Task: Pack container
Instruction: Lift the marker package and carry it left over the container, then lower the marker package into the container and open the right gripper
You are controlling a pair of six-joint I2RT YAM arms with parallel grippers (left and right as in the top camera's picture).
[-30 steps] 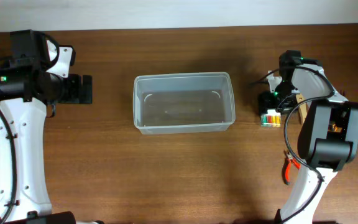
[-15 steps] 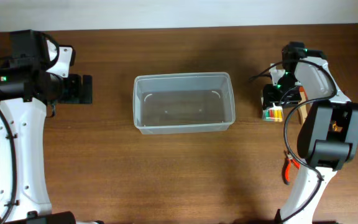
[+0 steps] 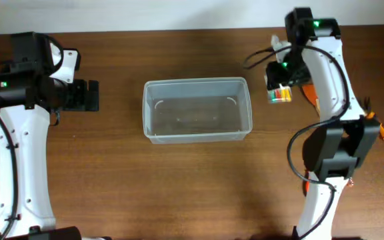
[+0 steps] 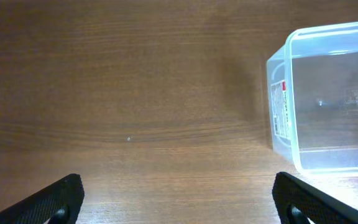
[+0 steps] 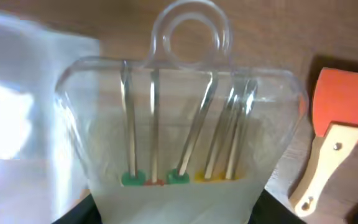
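Container (image 3: pixel 197 136) sits empty in the middle of the table (image 3: pixel 199 193). Just off its far right corner, the right fingers (image 3: pixel 275 81) grasp a clear pouch (image 5: pixel 179 155) of colour-tipped picks, with an orange scraper (image 5: pixel 328 143) beside it. The left fingers (image 4: pixel 55 202) hang released, well to the left.

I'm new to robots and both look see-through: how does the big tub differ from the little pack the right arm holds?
The tub is far larger than the pack. The tub sits on the table; the pack is clamped in the right gripper, off the tub's right end. The tub is empty; the pack holds thin metal rods with green and yellow ends. Both are clear plastic.
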